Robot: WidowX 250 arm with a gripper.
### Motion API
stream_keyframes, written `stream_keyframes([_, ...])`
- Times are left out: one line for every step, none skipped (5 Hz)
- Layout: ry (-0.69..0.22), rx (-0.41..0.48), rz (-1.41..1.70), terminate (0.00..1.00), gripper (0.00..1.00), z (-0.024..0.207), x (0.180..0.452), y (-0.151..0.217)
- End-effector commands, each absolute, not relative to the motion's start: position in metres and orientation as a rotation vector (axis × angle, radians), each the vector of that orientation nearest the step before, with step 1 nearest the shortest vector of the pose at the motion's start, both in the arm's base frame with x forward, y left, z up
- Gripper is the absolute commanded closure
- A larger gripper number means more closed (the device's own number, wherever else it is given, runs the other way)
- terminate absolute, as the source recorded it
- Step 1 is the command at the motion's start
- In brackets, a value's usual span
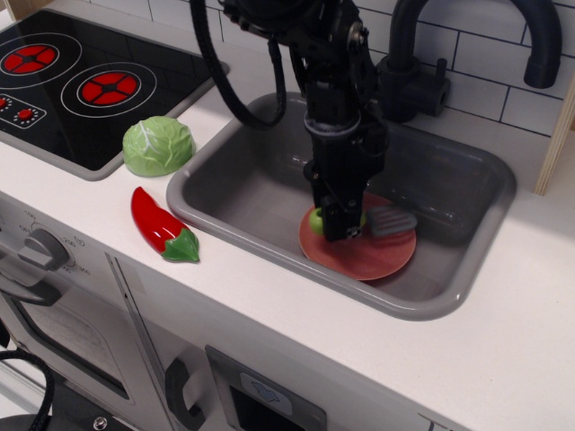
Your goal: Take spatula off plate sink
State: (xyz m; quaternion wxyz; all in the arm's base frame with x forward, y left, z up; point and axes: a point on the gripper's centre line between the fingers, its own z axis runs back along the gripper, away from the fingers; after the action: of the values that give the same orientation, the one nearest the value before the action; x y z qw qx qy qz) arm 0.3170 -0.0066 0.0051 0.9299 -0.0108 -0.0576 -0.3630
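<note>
My black gripper (340, 224) reaches down into the grey sink (449, 296) and is shut on the lime-green handle of the spatula (389, 221). The handle is mostly hidden behind the fingers; only its green end shows at the left. The grey slotted blade sticks out to the right and is lifted a little above the salmon-pink plate (364, 254). The plate lies flat on the sink floor near the front wall.
A green cabbage (158, 145) and a red chili pepper (162, 225) lie on the white counter left of the sink. A black stovetop (81, 85) with red rings is at far left. A black faucet (503, 36) arches over the sink's back.
</note>
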Motion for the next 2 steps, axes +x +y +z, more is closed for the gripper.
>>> stream_keyframes([-0.307, 0.04, -0.411, 0.0, 1.0, 0.053, 0.329, 0.017])
stream_keyframes([-0.289, 0.042, -0.21, 0.0, 1.0, 0.049, 0.319, 0.038])
